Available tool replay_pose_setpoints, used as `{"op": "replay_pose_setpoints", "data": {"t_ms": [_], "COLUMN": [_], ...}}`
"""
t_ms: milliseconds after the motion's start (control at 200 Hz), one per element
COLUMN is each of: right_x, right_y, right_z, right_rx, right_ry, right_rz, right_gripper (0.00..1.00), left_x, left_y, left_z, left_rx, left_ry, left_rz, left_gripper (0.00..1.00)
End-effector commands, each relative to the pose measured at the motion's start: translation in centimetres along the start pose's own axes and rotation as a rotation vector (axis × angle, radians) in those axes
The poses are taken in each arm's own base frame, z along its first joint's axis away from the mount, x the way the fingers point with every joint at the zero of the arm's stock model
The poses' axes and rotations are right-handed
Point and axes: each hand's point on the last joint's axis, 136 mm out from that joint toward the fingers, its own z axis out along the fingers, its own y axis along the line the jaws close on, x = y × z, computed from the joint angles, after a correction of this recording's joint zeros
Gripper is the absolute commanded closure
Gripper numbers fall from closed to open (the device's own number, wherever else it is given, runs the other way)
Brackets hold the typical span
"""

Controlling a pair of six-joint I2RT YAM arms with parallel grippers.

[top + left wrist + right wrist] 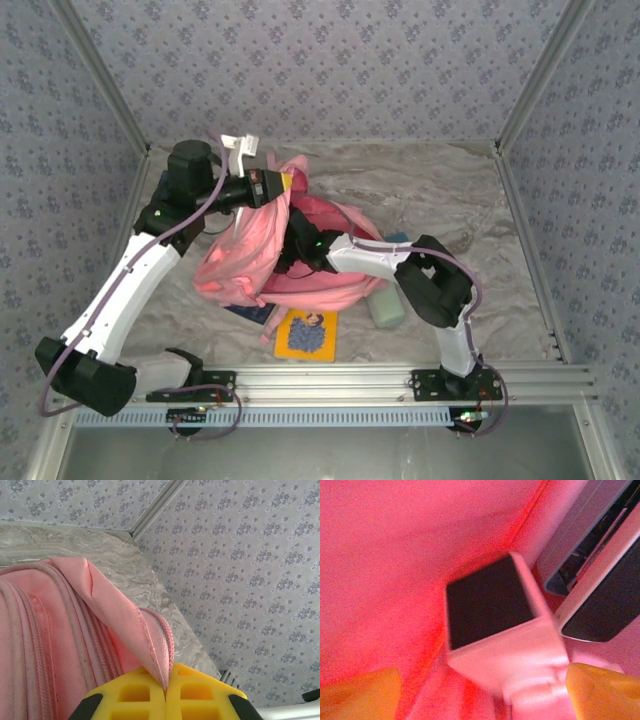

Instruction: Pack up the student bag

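The student bag lies left of centre on the worktop, its top edge held up by the left pincer, clamped on a fold of pink fabric. Inside the bag, the right pincer stands spread wide, a dark-faced white box between its fingers

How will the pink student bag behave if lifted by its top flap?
Probably floppy: the student bag sags in folds below the left claw, which pinches only a thin fabric flap. That narrow pinch might slip. A white box sits inside between the fingers of the open right claw, so the bag likely droops further under load.
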Motion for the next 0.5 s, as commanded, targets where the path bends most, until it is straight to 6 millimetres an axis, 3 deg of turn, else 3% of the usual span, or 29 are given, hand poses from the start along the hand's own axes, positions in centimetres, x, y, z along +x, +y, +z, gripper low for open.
{"op": "replay_pose_setpoints", "data": {"t_ms": [0,70,180,285,360,465,495], "right_x": [-0.5,-0.6,-0.9,-1.2,-1.4,-2.3,-1.8], "right_y": [1.9,1.3,0.5,-0.4,-1.2,-0.8,-1.9], "right_z": [-1.9,-2.7,-4.5,-7.4,-9.6,-13.0,-13.8], "right_rx": [0.049,0.132,0.253,0.390,0.427,0.355,0.368], "right_ry": [-0.037,-0.064,-0.123,-0.205,-0.243,-0.313,-0.308], "right_rz": [-0.102,-0.153,-0.231,-0.287,-0.319,-0.322,-0.317], "right_gripper": [0.07,0.00,0.00,0.00,0.00,0.00,0.00], "left_x": [-4.4,-4.4,-4.2,-4.0,-4.0,-3.7,-3.6], "left_y": [-5.6,-5.6,-5.5,-4.9,-4.3,-3.0,-2.6], "left_z": [-3.1,-3.4,-4.0,-4.5,-4.8,-5.1,-5.1], "left_rx": [0.139,0.136,0.112,0.070,0.033,-0.032,-0.048], "left_ry": [-0.169,-0.173,-0.185,-0.204,-0.216,-0.226,-0.228], "left_rz": [0.166,0.169,0.187,0.197,0.196,0.182,0.176], "left_gripper": [1.00,1.00,1.00,1.00,1.00,1.00,1.00]}}
